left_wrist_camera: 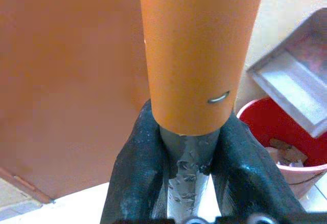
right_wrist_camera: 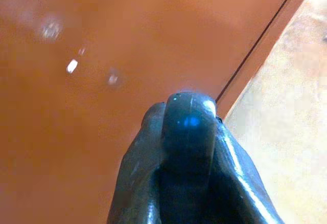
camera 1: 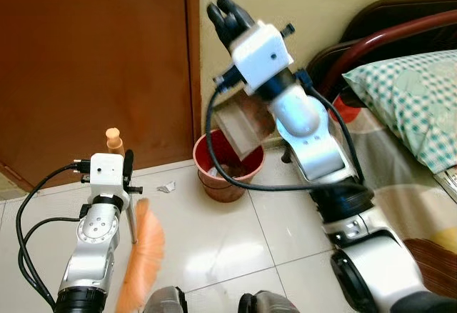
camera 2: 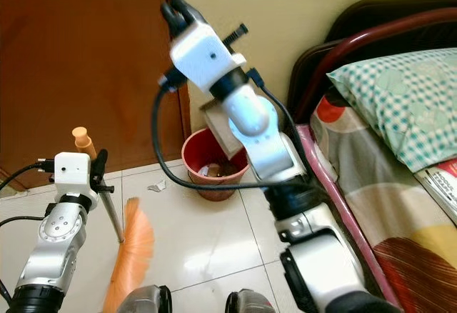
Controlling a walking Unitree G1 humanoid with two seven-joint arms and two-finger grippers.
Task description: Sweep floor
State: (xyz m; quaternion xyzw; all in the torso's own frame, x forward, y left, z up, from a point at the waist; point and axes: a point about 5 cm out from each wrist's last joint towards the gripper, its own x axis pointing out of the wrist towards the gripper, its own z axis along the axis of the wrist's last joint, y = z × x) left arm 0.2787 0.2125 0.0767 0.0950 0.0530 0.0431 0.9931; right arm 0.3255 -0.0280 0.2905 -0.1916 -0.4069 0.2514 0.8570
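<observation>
My left gripper (camera 1: 123, 161) is shut on the broom's metal shaft (left_wrist_camera: 186, 155), just under its orange grip (left_wrist_camera: 196, 55). The broom stands nearly upright, and its orange bristles (camera 1: 141, 256) rest on the white tiles in front of me. Raised high beside the door frame, my right gripper (camera 1: 227, 14) is shut on the dark handle (right_wrist_camera: 188, 116) of the grey dustpan (camera 1: 239, 131). The pan hangs tilted, mouth down, over the red bin (camera 1: 225, 188), which holds some scraps (left_wrist_camera: 283, 152).
A brown door (camera 1: 93, 56) stands shut behind the broom. A small paper scrap (camera 1: 166, 186) lies on the tiles left of the bin. A bed (camera 1: 400, 184) with a checked pillow (camera 1: 414, 98) borders the right. My feet (camera 1: 214, 302) show at the bottom edge.
</observation>
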